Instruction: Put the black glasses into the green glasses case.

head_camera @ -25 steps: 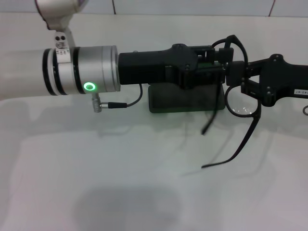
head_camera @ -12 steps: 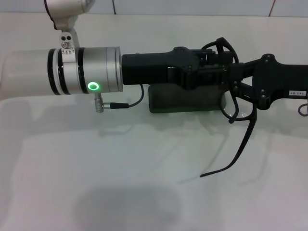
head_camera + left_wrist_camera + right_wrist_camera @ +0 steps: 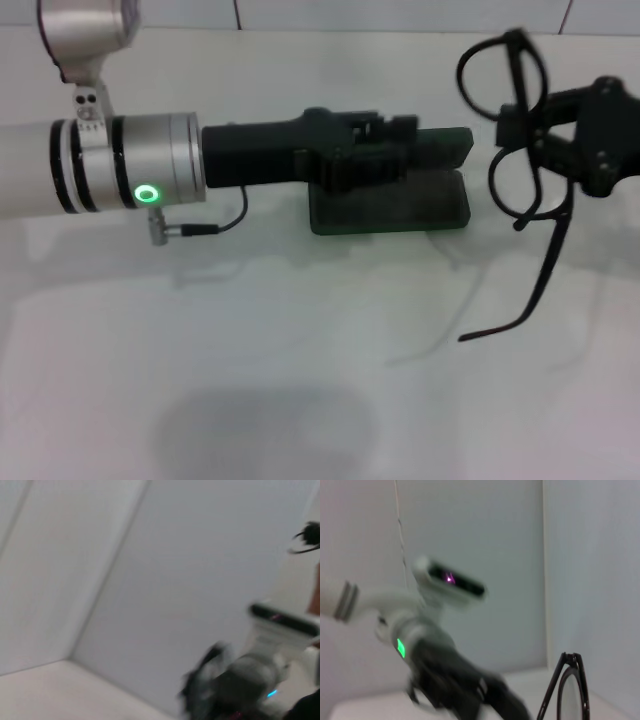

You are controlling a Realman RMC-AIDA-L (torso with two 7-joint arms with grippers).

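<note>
One temple arm dangles below the right gripper (image 3: pixel 535 140), which grips the black glasses (image 3: pixel 520 130) by the frame, aloft. Beside it lies the open green glasses case (image 3: pixel 390 200); above that, the left gripper (image 3: pixel 405 150), jaw state unreadable.

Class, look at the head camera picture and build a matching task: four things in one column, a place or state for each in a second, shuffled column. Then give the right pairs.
Things:
1. black glasses
2. green glasses case
3. left gripper
4. ring light on the left arm

Places or states:
A. glowing green
B. lying open on the table
C. held up by the right gripper, to the right of the case
D. reaching over the case

Pairs: 1-C, 2-B, 3-D, 4-A
</note>
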